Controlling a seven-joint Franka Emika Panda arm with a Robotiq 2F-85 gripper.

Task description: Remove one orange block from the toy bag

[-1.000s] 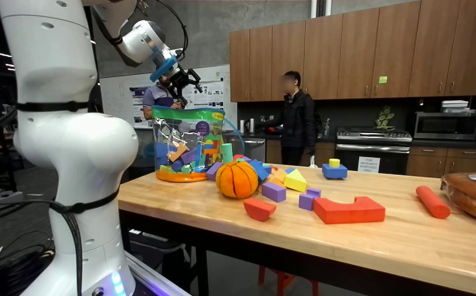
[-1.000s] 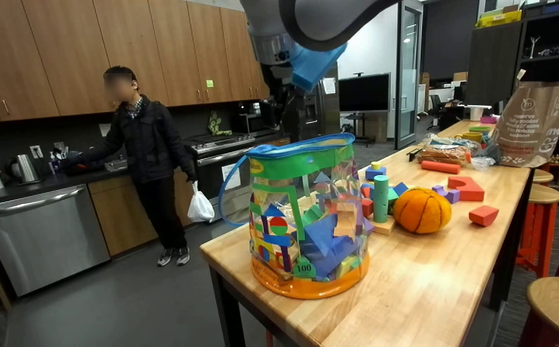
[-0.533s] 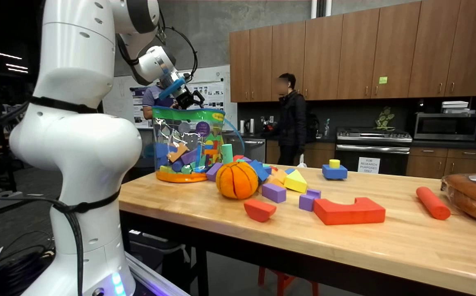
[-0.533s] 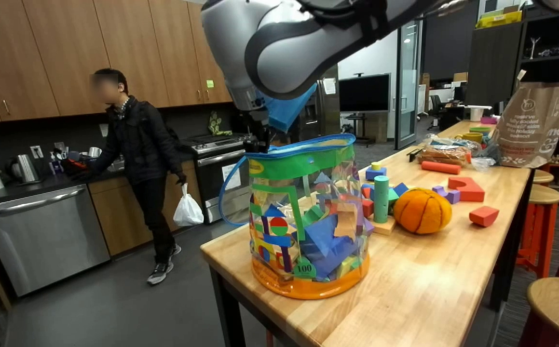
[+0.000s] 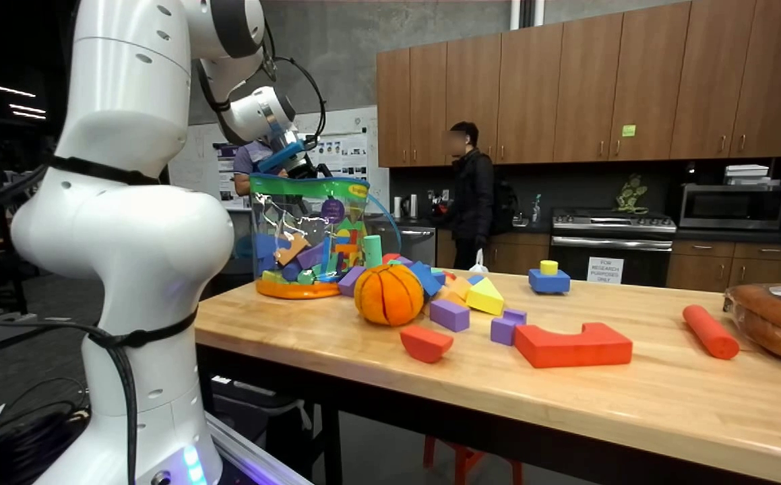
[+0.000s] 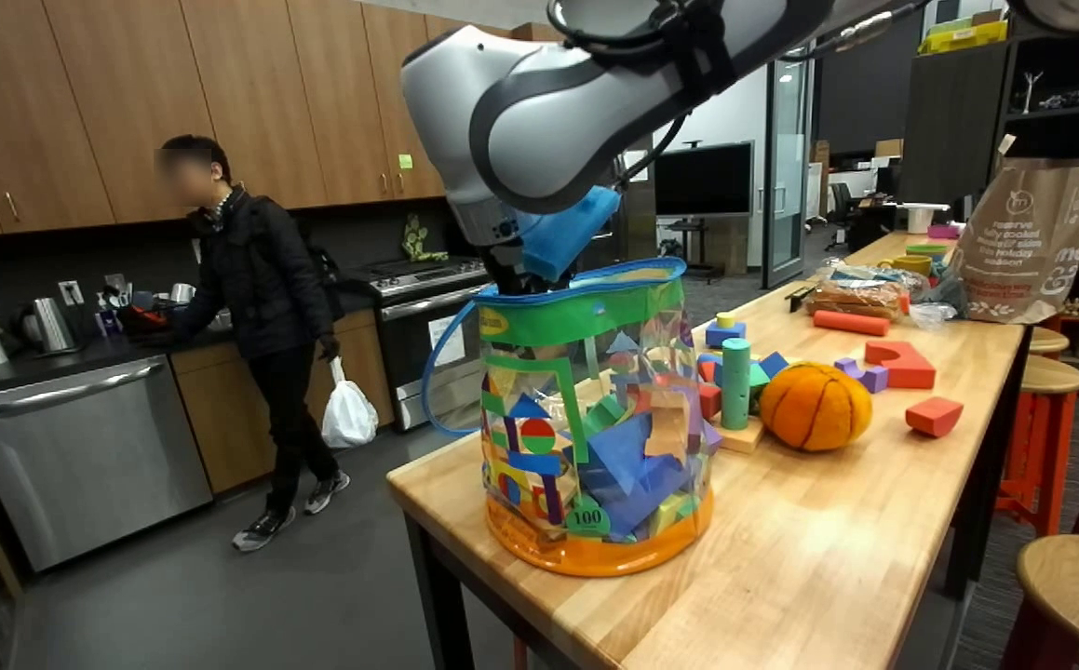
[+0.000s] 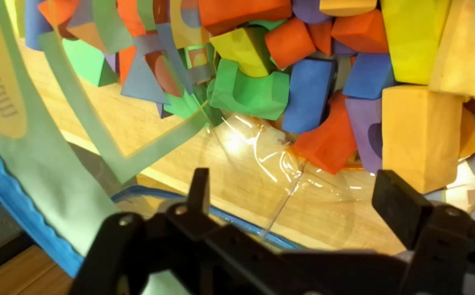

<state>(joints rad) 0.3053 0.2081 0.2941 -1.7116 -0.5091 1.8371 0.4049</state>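
The toy bag [image 5: 346,188] stands upright and unzipped on the table, full of blocks; it also shows in an exterior view [image 6: 586,316]. My gripper [image 7: 292,180] points down through its mouth, with the fingers inside and above the pile. In the wrist view the fingers are wide apart with nothing between them. An orange block [image 7: 328,139] with a curved cut-out lies in the pile just beyond the fingertips. More orange-red blocks [image 7: 289,43] lie farther up that view. In an exterior view the bag's rim hides the fingers below the black gripper body [image 6: 525,279].
An orange ball [image 5: 389,295], a green cylinder [image 6: 735,383] and loose blocks sit on the table beside the bag. A large red block [image 5: 573,345] and a red cylinder [image 5: 710,331] lie farther along. A person [image 6: 250,307] stands beyond the table.
My gripper has come down from above the bag's rim to inside its mouth. The bag and blocks have not visibly moved. The person has moved along the counter.
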